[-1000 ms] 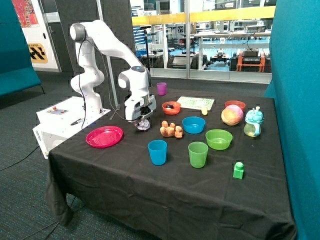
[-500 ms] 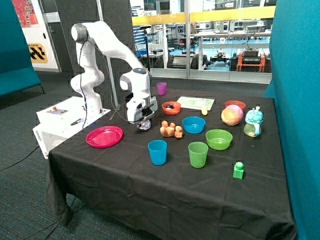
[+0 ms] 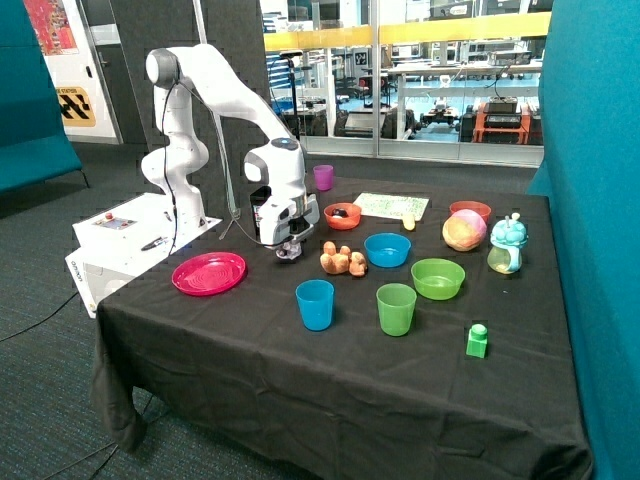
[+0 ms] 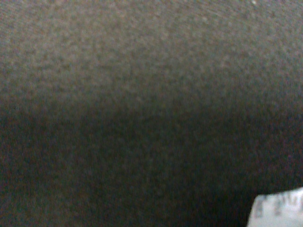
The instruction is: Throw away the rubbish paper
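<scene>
One small crumpled white paper wad [image 3: 288,253] lies on the black tablecloth between the pink plate [image 3: 208,272] and the orange-brown lumpy toy [image 3: 342,259]. My gripper [image 3: 287,244] is low, directly over the wad and touching or nearly touching it. Whether it grips the wad does not show. The wrist view shows only dark cloth up close, with a white patch [image 4: 279,210] at one corner that I cannot identify. A second wad is not in view.
A blue cup [image 3: 315,304] and a green cup [image 3: 396,308] stand near the table's front. A blue bowl [image 3: 387,249], green bowl [image 3: 438,278], orange bowl [image 3: 342,222], purple cup [image 3: 323,177], coloured ball [image 3: 464,231] and green block [image 3: 477,340] stand around.
The gripper has shifted slightly toward the orange-brown toy and come down lower onto the paper wad. The wad stays in place.
</scene>
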Controlling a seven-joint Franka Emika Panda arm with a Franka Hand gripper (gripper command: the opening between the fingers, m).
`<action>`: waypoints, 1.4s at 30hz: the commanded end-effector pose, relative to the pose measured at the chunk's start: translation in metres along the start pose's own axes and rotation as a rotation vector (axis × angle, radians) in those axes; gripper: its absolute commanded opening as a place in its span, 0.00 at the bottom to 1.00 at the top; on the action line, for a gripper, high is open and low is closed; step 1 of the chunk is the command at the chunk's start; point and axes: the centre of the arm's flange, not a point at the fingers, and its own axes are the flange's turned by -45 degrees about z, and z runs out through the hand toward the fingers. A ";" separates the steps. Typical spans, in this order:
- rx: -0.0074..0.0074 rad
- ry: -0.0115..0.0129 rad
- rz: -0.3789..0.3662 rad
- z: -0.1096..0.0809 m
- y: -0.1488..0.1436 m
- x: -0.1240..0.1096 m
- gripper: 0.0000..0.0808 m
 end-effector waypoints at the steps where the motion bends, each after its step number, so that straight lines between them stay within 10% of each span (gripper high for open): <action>1: -0.0026 -0.0055 0.010 -0.002 -0.006 0.002 0.06; 30: -0.0026 -0.0055 0.013 0.001 -0.004 -0.009 0.00; 42: -0.0024 -0.0056 -0.042 -0.037 -0.022 -0.012 0.00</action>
